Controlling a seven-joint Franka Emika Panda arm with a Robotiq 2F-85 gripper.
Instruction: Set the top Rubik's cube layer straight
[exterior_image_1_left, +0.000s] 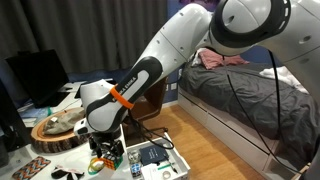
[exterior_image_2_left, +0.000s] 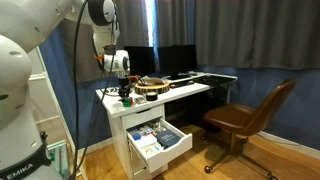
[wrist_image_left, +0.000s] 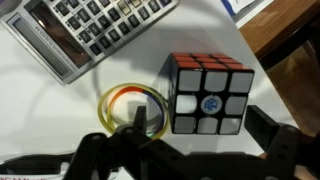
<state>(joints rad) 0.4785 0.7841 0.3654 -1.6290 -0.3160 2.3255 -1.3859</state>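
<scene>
Hanging just above the white tabletop (wrist_image_left: 40, 110), the dark jaws stand spread wide and clamp nothing. Their blurred tips fill the 6 o'clock edge of the wrist view. Between them, toward 12 o'clock, sits the Rubik's cube (wrist_image_left: 210, 95), a glossy black-edged block with white tiles facing the camera and red ones along its 12 o'clock edge. At the cube's 9 o'clock, just beside it, lies a thin yellow-and-red ring (wrist_image_left: 128, 105). At 11 o'clock rests a flat grey calculator (wrist_image_left: 90, 30) with rows of small dark keys.
</scene>
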